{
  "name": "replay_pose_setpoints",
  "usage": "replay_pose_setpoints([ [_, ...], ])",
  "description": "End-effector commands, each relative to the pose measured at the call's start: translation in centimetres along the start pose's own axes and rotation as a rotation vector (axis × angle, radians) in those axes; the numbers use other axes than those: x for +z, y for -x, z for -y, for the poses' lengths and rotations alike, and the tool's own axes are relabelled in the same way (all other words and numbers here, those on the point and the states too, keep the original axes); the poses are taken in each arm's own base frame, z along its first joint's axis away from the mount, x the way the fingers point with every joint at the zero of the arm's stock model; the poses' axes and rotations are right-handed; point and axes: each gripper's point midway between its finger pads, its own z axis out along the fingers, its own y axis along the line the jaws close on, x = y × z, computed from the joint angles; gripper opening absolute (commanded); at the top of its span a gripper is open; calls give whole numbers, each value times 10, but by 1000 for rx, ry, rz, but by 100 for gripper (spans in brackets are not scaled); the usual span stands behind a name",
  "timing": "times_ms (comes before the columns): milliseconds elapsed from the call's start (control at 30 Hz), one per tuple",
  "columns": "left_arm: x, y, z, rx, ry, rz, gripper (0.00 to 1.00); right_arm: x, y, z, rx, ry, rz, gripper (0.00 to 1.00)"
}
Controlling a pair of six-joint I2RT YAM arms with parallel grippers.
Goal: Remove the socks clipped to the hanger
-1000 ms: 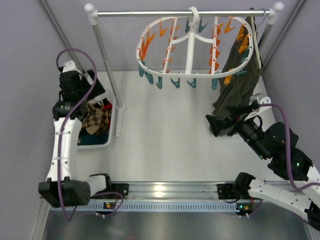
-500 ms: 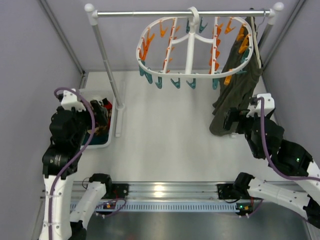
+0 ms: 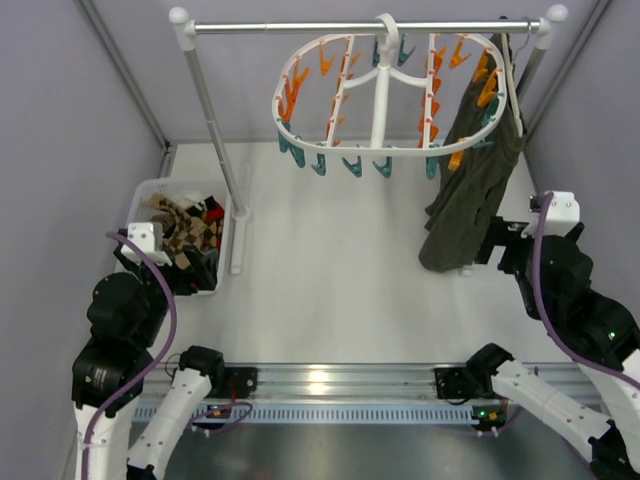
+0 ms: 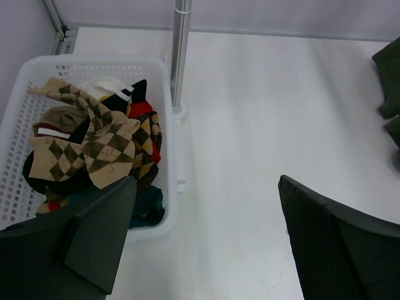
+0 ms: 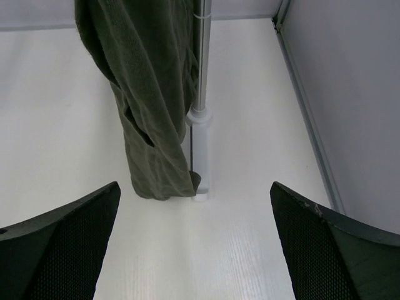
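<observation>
Well, the left gripper (image 4: pixel 206 181) hangs with its fingers spread wide and nothing between them, and the right gripper (image 5: pixel 194 187) is just as open and just as empty. The socks (image 4: pixel 87 140) lie below the left gripper, ahead of it and off to its left, heaped in a white basket (image 4: pixel 19 187). The hanger (image 3: pixel 380 150) is high up and well ahead of both grippers, roughly between them. From the overhead view I can see no sock on any of its pegs, so the job looks still to be done to me.

Those socks should be light, limp and soft. They would fold and drape over a finger rather than hold any shape, and they should not slip. I would pinch one at the cuff or at any raised fold, since a single layer would lift away from the rest. The hanger looks like light plastic and would probably swing on its hook if tugged.

Counting up, there is one hanger, one basket, and one olive garment (image 5: pixel 150 94) hanging just ahead of the right gripper. In the heap I make out two tan argyle socks and a red-and-yellow argyle one, with black and brown pieces beneath. It is too tangled for a full count. The orange and teal pegs are too many and too small to count.
</observation>
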Motion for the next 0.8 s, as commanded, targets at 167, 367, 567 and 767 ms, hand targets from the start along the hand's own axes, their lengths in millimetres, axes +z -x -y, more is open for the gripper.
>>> replay_pose_setpoints([
  [167,-3,-13,-1,6,-11,-10,98,-33,7,25,37,31,70,99],
  [367,-6,-17,-4,1,3,0,99,-35,0,26,49,42,64,99],
  [567,-8,-16,-5,0,6,10,98,-35,-5,28,60,37,60,99],
  [767,-7,-17,-5,-3,8,7,99,-35,-7,28,55,39,60,99],
])
